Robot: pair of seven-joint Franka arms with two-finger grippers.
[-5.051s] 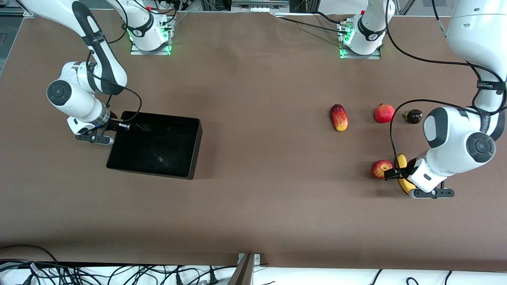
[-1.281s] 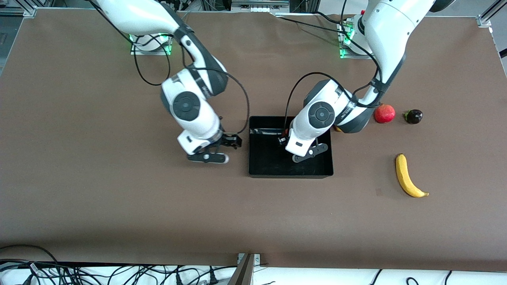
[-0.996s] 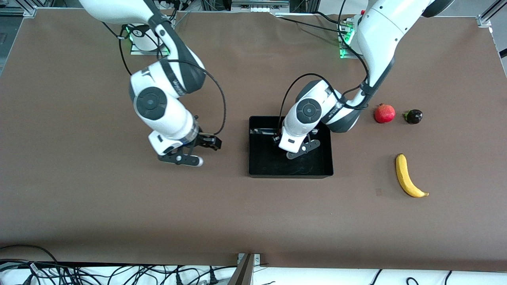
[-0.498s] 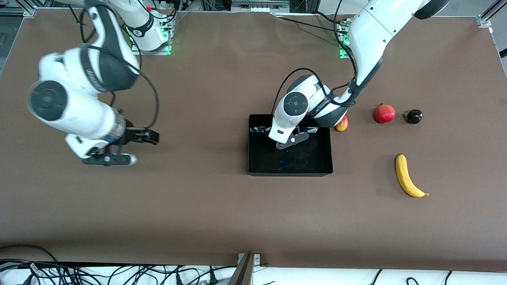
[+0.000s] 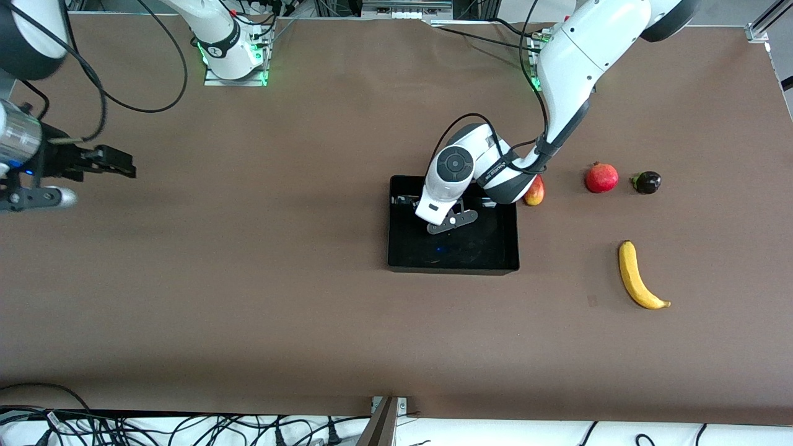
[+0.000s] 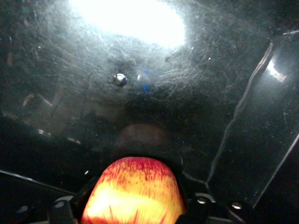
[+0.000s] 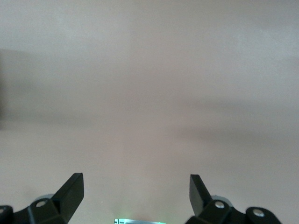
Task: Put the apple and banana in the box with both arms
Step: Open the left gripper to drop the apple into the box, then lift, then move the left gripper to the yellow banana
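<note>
My left gripper is opening to let go of the apple, red with yellow streaks, on the glossy floor of the box. In the front view the arm hides the apple. The black box sits mid-table. The yellow banana lies on the table toward the left arm's end, nearer the front camera than the box. My right gripper is open and empty over bare table at the right arm's end; its fingers stand wide apart.
A red-yellow mango lies against the box's outer wall, partly hidden by the left arm. A red pomegranate and a small dark fruit lie beside it toward the left arm's end.
My right arm has swung away from the box to its end of the table. My left gripper with the apple has moved from beside the banana into the box, partly hiding the mango.
</note>
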